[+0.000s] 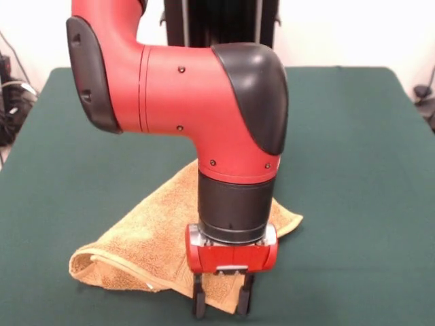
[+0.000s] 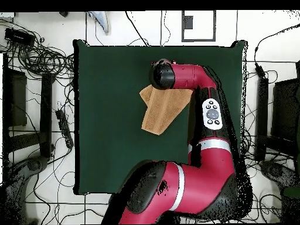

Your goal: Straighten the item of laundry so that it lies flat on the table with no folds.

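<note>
**Gripper down at the near edge of a folded towel**

Front view: the red and black arm comes down over the middle of the table, its wrist pointing straight down. The gripper sits at the towel's near edge, with two black fingers standing apart on either side of a strip of orange-tan cloth. The cloth fills the gap between them, but they merely straddle it and do not pinch it. The towel is not flat — it lies in a rough triangle, with a doubled layer and a hemmed edge rolled over along its lower left side, and one corner poking out to the right of the wrist. The rest of it runs back behind the arm.

Overhead view: the towel lies a little above the centre of the green table, well away from every edge, as a folded wedge with a point toward the picture's bottom. The arm reaches up from the base and bends left, so its black wrist end covers the towel's top edge — the gripper itself is hidden beneath it.
</note>
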`<state>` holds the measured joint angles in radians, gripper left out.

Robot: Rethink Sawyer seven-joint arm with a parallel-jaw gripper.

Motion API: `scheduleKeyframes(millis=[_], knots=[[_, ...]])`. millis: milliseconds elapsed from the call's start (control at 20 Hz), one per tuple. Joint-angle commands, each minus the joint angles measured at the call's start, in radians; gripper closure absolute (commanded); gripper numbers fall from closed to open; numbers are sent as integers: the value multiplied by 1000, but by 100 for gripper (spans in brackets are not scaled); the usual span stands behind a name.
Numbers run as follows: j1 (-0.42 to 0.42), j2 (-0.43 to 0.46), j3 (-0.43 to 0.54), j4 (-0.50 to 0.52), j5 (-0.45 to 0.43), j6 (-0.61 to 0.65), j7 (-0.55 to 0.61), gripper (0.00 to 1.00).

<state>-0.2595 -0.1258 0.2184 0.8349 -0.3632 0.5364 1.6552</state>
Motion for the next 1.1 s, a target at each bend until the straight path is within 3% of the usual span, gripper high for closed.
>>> scheduleKeyframes(millis=[50, 150, 200, 850, 1100], knots=[[47, 174, 8, 14, 6, -79, 174, 0], [51, 175, -2, 15, 10, -90, 182, 0], [58, 179, -13, 5, 20, -97, 182, 100], [91, 179, -70, -5, 39, -103, 209, 100], [97, 127, -86, 47, 56, -74, 208, 100]])
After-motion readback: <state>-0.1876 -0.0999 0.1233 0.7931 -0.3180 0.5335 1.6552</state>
